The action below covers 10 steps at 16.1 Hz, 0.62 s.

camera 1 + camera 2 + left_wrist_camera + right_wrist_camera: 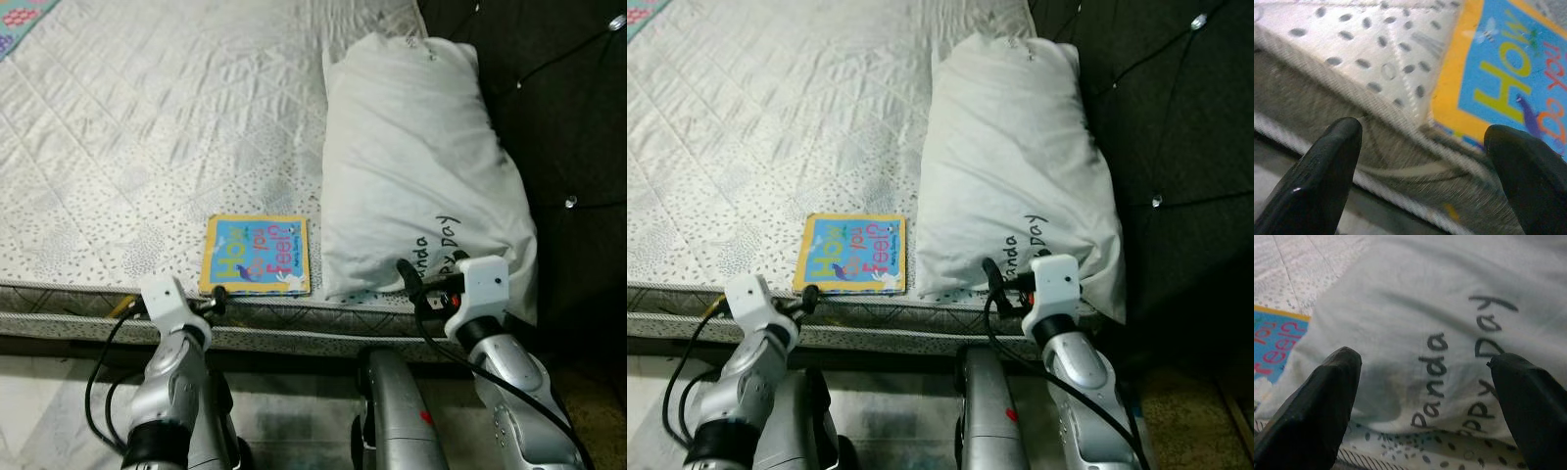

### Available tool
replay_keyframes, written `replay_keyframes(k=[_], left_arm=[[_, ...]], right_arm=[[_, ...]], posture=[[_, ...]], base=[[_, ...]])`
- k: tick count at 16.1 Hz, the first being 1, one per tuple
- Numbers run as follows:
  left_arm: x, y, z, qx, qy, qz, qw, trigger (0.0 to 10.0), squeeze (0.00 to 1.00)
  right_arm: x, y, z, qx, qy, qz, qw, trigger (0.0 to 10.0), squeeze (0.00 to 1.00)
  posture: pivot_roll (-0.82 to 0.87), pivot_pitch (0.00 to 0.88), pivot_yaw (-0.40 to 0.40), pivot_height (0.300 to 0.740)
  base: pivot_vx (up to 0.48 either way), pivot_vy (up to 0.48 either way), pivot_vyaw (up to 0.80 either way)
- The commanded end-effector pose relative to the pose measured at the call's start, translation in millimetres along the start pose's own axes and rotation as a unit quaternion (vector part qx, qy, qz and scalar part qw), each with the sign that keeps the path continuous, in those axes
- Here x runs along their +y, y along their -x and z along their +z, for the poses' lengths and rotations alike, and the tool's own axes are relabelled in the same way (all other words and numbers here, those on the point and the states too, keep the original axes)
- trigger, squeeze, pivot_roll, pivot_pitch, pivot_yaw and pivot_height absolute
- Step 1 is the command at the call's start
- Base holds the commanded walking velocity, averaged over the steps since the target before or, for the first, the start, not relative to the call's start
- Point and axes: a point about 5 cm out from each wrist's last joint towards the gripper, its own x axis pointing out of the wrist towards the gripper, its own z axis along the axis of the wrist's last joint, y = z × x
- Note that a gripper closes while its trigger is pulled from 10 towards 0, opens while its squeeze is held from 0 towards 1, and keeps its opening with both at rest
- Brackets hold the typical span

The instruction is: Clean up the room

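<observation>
A yellow-bordered blue picture book (pixel 256 255) lies flat at the near edge of the white quilted mattress (pixel 147 127). To its right rests a white pillow (pixel 416 166) with black lettering. My left gripper (pixel 1425 171) is open at the mattress edge, close to the book's near left corner (pixel 1498 83). My right gripper (pixel 1425 411) is open too, pointing at the pillow's lettered near end (pixel 1449 357) with nothing between its fingers. Both silver arms (pixel 171 382) reach up from below the bed edge.
A dark padded headboard (pixel 558 117) with stud buttons stands to the right of the pillow. The mattress side seam (pixel 294 333) runs across in front of me. Pale floor (pixel 39 411) lies below the bed.
</observation>
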Motion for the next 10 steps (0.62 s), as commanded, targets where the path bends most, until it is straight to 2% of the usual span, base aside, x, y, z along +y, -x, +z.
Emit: replay_keyframes(k=[1, 6, 10], left_arm=[[4.3, 0.3, -4.0, 0.005, 0.000, 0.009, 1.000, 10.0, 0.00], [15.5, -3.0, -10.2, 0.030, 0.012, 0.035, 0.999, 10.0, 0.00], [6.8, 2.6, -13.9, 0.020, 0.001, 0.031, 0.999, 10.0, 0.00]], right_arm=[[-4.0, 3.9, 0.2, 0.004, 0.003, -0.006, 1.000, 10.0, 0.00], [-3.3, 4.3, 1.4, 0.007, 0.004, -0.005, 1.000, 10.0, 0.00], [-3.5, 1.5, 2.4, 0.006, 0.004, -0.005, 1.000, 10.0, 0.00]], posture=[[-0.23, 0.242, -0.008, 0.548], [-0.23, 0.243, -0.011, 0.548], [-0.22, 0.235, -0.008, 0.548]], base=[[0.000, 0.000, 0.00], [0.000, 0.000, 0.00], [0.000, 0.000, 0.00]])
